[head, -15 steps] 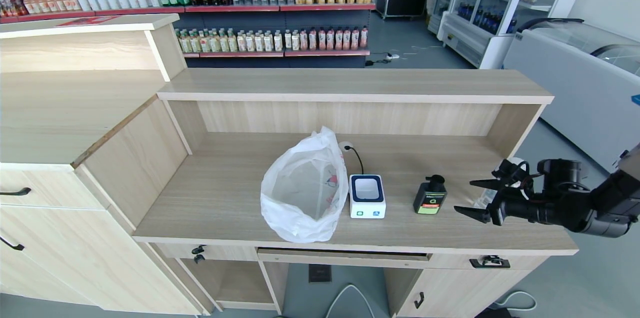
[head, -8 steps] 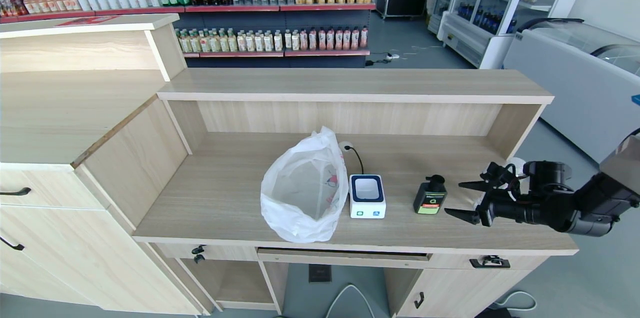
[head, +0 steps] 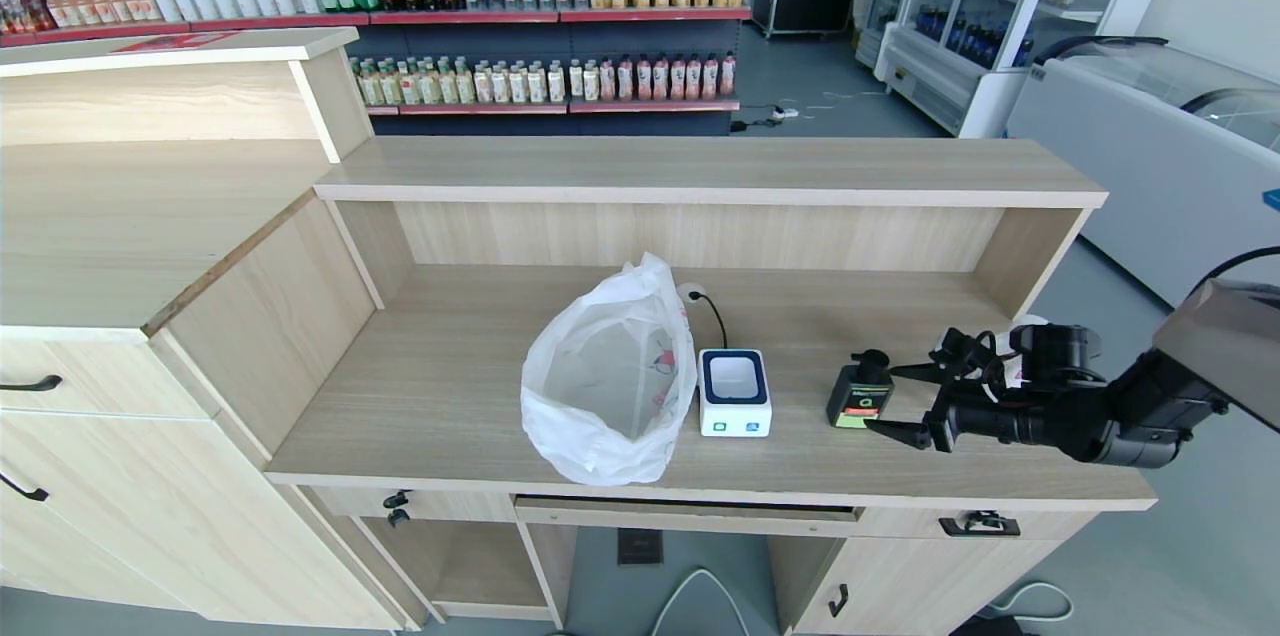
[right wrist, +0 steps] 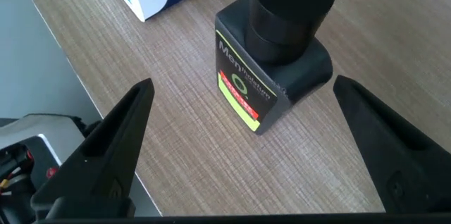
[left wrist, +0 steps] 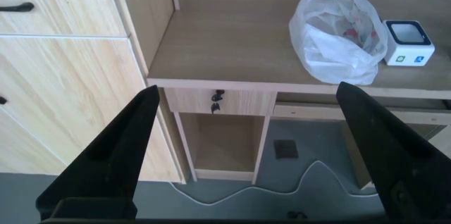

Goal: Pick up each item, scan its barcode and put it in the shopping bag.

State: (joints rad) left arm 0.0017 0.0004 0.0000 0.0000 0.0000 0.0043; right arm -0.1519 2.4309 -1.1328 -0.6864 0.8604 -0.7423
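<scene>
A black pump bottle with a green and red label stands upright on the wooden counter, to the right of the scanner. My right gripper is open just right of it, one finger on each side of the bottle's right flank, not touching. In the right wrist view the bottle stands just beyond the spread fingers of the right gripper. The white scanner sits beside the white plastic shopping bag, whose mouth gapes. My left gripper is open, high in front of the counter's left end.
A black cable runs from the scanner to the back wall. A white object is partly hidden behind the right arm. A raised shelf overhangs the back of the counter. Drawers sit under its front edge.
My right gripper has moved left along the counter, still open, until its fingertips reach the black bottle. Bottle, scanner and bag have stayed put.
</scene>
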